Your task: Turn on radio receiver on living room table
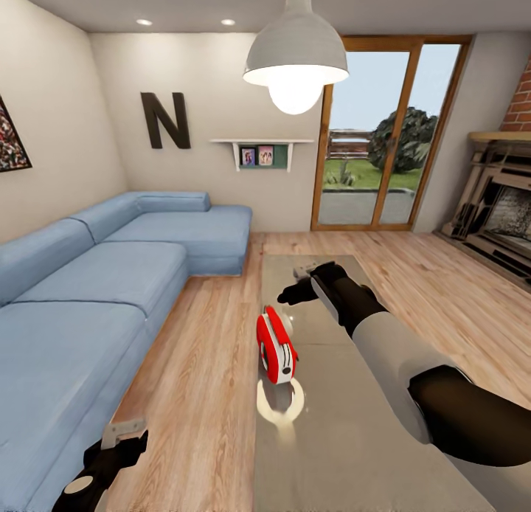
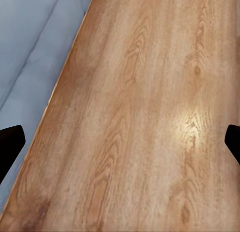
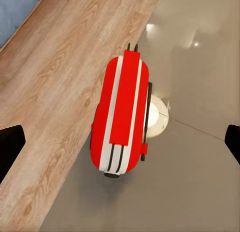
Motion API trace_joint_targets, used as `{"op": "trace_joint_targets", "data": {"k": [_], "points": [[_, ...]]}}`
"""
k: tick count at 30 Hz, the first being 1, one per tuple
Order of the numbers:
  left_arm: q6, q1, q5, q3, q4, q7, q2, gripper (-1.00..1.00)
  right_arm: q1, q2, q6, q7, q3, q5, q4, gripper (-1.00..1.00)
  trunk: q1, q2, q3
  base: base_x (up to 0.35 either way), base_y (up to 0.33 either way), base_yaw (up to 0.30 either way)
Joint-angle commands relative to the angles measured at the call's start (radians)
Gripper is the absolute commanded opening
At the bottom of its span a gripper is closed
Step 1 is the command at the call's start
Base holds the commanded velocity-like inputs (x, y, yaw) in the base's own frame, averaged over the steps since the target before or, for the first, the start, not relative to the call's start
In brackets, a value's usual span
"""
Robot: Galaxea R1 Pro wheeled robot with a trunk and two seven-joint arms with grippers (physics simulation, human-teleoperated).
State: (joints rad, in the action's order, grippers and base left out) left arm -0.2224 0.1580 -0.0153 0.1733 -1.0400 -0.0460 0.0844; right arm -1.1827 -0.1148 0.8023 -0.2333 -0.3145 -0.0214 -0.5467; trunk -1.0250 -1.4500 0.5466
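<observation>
I have the radio receiver [image 1: 276, 347] standing on edge near the left rim of the surface [image 1: 354, 438], at about 11 o'clock from the middle of the glass top, with the pendant lamp's [image 1: 295, 54] reflection lying just in front of it. In the right wrist view the radio receiver [image 3: 122, 117] sits almost centred between my fingertips, its red top band and white trim facing the camera.

My right gripper [image 1: 295, 287] hovers above and just beyond the radio, at its 12 o'clock, with the forearm reaching forward across the surface and the wrist bent down toward it. Its fingers are spread wide; their dark tips [image 3: 10, 147] show at the two edges of the wrist view, well apart from the radio.

To do this well, I judge I should come down slowly and press the control lightly, because the box is narrow and upright and a sideways push could tip it or slide it off the near rim. I cannot tell where the switch sits from here.

My left gripper [image 1: 122, 442] hangs low over the wood floor [image 2: 140, 117] beside the blue sofa [image 1: 81, 305], fingers spread and holding nothing.
</observation>
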Motion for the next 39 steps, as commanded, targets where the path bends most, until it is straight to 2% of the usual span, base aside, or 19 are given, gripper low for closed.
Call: {"op": "trace_joint_targets", "data": {"k": [1, 27, 39], "points": [[0.0, 0.0, 0.0, 0.0, 0.0, 0.0, 0.0, 1.0, 0.0, 0.0, 0.0, -0.001, 0.0, 0.0, 0.0, 1.0, 0.0, 0.0, 0.002, 0.0, 0.0, 0.0], [0.0, 0.0, 0.0, -0.001, 0.0, -0.002, 0.0, 1.0, 0.0, 0.001, -0.028, 0.005, 0.0, 0.0, 0.0, 1.0, 0.0, 0.0, 0.043, 0.0, 0.0, -0.003], [0.0, 0.0, 0.001, -0.001, 0.0, -0.002, 0.0, 1.0, 0.0, 0.01, -0.03, 0.001, 0.0, 0.0, -0.001, 1.0, 0.0, 0.0, 0.06, 0.0, 0.0, -0.003]]}}
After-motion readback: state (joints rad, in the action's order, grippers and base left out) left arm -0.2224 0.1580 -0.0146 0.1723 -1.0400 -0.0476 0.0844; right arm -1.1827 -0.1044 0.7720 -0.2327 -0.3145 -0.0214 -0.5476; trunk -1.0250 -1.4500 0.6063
